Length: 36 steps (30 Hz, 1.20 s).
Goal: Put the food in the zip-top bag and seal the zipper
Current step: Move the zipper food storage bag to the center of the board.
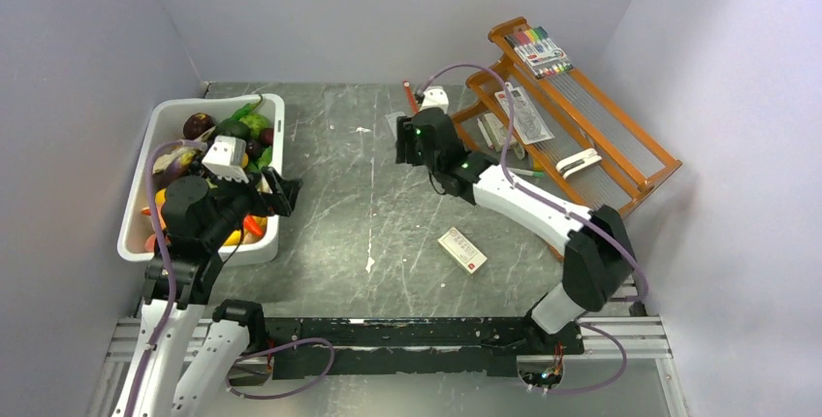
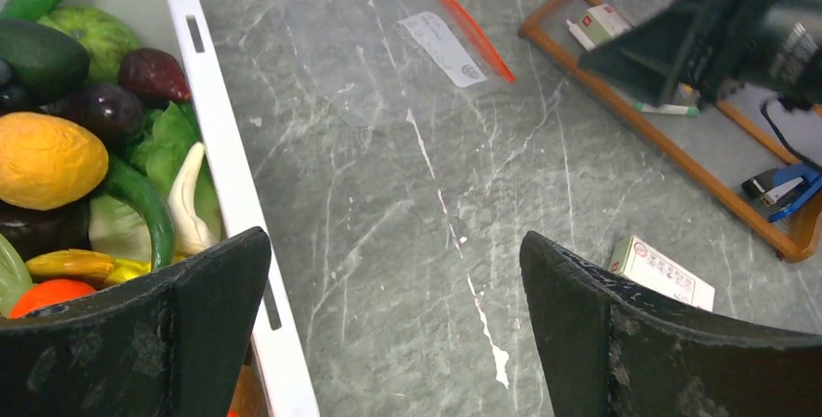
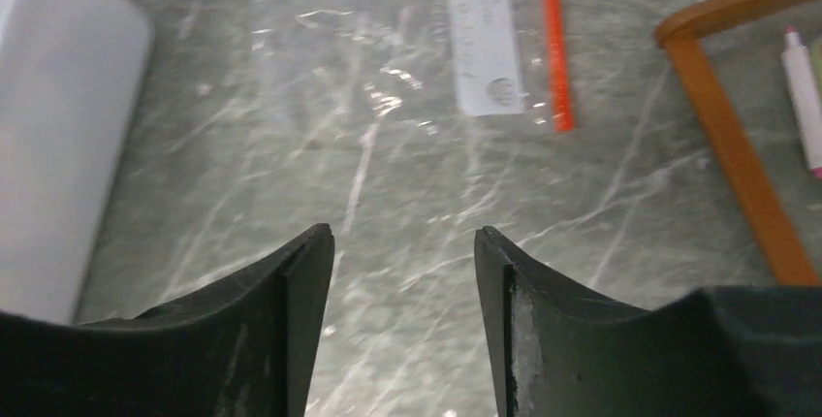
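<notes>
The food (image 1: 221, 132) lies heaped in a white tub (image 1: 276, 131); the left wrist view shows a yellow fruit (image 2: 48, 160), green peppers (image 2: 92, 31) and dark purple pieces (image 2: 111, 110). The zip-top bag (image 2: 378, 68) lies flat and empty on the table, its red-orange zipper (image 2: 465, 21) toward the rack. It also shows in the right wrist view (image 3: 407, 78), with the zipper (image 3: 554, 44). My left gripper (image 1: 281, 194) is open and empty, straddling the tub's right wall (image 2: 218, 116). My right gripper (image 1: 402, 150) is open and empty above the table, just short of the bag.
A small white-and-red box (image 1: 462, 249) lies on the table near the middle front. A wooden rack (image 1: 572, 136) with a markers pack (image 1: 538, 48) and other items stands at the back right. Grey walls close in on three sides.
</notes>
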Tool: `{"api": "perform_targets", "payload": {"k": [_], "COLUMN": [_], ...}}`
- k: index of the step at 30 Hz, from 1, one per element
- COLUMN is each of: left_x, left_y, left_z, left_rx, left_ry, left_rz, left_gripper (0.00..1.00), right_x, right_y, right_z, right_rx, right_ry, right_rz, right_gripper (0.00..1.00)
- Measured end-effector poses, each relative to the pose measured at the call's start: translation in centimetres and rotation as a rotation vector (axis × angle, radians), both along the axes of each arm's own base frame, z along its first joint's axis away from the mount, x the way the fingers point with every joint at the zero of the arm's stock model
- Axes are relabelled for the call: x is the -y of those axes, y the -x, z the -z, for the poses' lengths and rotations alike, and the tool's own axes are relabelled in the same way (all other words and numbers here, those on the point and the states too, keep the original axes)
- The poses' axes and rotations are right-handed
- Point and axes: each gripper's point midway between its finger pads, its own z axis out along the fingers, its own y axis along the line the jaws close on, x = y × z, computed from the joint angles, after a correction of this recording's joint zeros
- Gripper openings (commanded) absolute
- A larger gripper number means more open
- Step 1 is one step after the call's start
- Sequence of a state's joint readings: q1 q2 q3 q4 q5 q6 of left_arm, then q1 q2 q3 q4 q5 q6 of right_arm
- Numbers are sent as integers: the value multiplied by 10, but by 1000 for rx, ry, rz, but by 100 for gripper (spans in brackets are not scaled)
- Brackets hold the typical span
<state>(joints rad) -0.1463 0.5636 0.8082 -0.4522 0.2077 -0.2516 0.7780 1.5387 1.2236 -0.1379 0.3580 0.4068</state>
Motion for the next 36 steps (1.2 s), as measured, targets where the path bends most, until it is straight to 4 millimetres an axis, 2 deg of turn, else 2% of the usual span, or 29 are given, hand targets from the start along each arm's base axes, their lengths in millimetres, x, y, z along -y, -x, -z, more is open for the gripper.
{"api": "perform_targets", "payload": {"k": [5, 8, 16, 19, 25, 30, 36], "left_x": [0, 0, 0, -1, -1, -1, -1], "left_y": [2, 2, 1, 2, 3, 4, 4], "left_z": [15, 20, 24, 24, 23, 21, 20], "left_rx": [-8, -5, -6, -3, 5, 12, 16], "left_ry": [-2, -2, -3, -4, -8, -8, -7], "left_rz": [0, -1, 0, 0, 1, 1, 1], "left_gripper": [99, 99, 99, 99, 99, 99, 99], "right_x": [43, 57, 51, 50, 56, 54, 47], "right_y": [-56, -83, -133, -155, -188, -202, -207], "right_z": [39, 61, 116, 130, 154, 160, 168], "right_rx": [-57, -84, -139, -140, -151, -151, -162], "right_ry": [35, 61, 147, 171, 213, 222, 212], "right_rz": [83, 108, 74, 64, 63, 38, 2], "right_gripper": [43, 42, 47, 51, 53, 52, 45]}}
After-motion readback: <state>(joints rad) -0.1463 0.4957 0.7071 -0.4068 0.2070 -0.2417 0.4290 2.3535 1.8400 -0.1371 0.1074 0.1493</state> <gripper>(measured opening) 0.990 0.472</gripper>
